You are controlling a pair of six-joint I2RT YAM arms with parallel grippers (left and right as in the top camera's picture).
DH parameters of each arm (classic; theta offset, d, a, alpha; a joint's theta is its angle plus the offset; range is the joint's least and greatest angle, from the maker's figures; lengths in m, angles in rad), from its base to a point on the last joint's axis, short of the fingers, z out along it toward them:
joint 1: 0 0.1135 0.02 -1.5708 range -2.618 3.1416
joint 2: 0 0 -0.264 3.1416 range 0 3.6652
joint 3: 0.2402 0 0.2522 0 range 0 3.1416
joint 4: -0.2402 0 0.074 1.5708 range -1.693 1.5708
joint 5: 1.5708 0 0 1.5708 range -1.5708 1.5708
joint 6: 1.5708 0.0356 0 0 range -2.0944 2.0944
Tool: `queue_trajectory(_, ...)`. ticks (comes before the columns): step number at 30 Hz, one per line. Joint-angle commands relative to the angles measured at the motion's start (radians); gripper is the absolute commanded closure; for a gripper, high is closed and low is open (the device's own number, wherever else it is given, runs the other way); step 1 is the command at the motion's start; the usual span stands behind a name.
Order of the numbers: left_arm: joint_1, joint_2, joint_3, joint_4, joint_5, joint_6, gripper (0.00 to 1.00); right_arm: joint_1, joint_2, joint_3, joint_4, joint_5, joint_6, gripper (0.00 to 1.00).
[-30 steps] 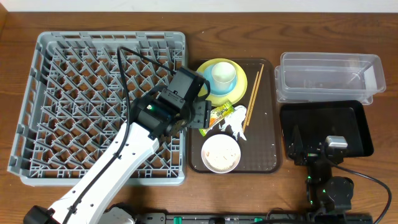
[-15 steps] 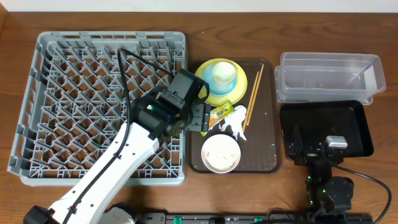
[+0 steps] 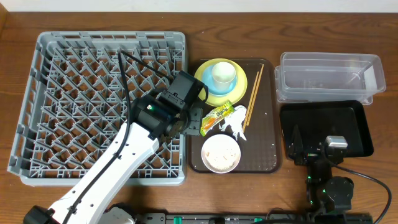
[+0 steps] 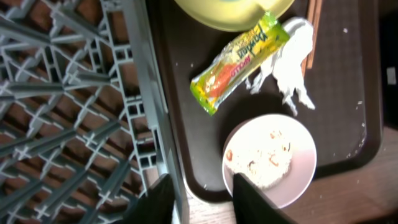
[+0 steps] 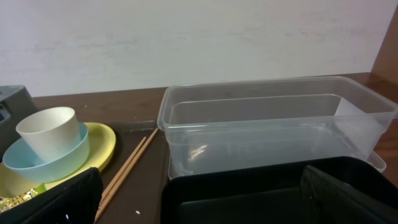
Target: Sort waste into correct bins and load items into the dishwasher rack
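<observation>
Fingers (image 4: 249,198) of the left gripper (image 4: 200,198) stand apart, gripping nothing, over the brown serving tray's (image 4: 199,140) edge beside the dishwasher rack (image 4: 62,93). Nearest them on that tray sits the snack wrapper (image 4: 239,62), touching the tissue (image 4: 286,68). Beyond it lie the small white bowl of crumbs and the yellow plate (image 4: 230,9). Step in hand, by judgement: picking up the white bowl. The next move calls for reaching to its rim and closing. Right gripper (image 5: 202,186), off the tray's far side above the black tray (image 5: 261,186), is wide open. Against a second earlier, the left gripper sits nearer the tray's edge and more wrapper shows.
</observation>
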Motion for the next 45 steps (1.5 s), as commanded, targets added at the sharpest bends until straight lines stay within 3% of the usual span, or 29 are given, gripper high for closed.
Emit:
queue_trajectory(1,0.0,-0.005,-0.002,-0.043,-0.007,0.003,0.87,-0.004,-0.006,-0.002,-0.002,0.013,0.012,0.01)
queue_trajectory(5,0.0,-0.004,-0.002,-0.062,0.032,-0.003,0.85,-0.004,-0.006,-0.002,-0.002,0.013,0.012,0.01)
queue_trajectory(14,-0.061,0.003,-0.024,-0.053,0.071,-0.084,0.65,-0.004,-0.006,-0.002,-0.002,0.013,0.012,0.01)
queue_trajectory(18,-0.109,0.021,-0.024,0.005,0.071,-0.117,0.62,-0.004,-0.006,-0.002,-0.002,0.013,0.012,0.01)
queue_trajectory(26,-0.192,0.12,-0.024,0.163,0.068,-0.129,0.63,-0.004,-0.006,-0.002,-0.002,0.013,0.012,0.01)
queue_trajectory(37,-0.317,0.293,-0.024,0.145,0.068,-0.163,0.68,-0.004,-0.006,-0.002,-0.002,0.013,0.012,0.01)
queue_trajectory(45,-0.369,0.319,-0.024,0.148,0.035,-0.212,0.69,-0.004,-0.006,-0.002,-0.002,0.013,0.012,0.01)
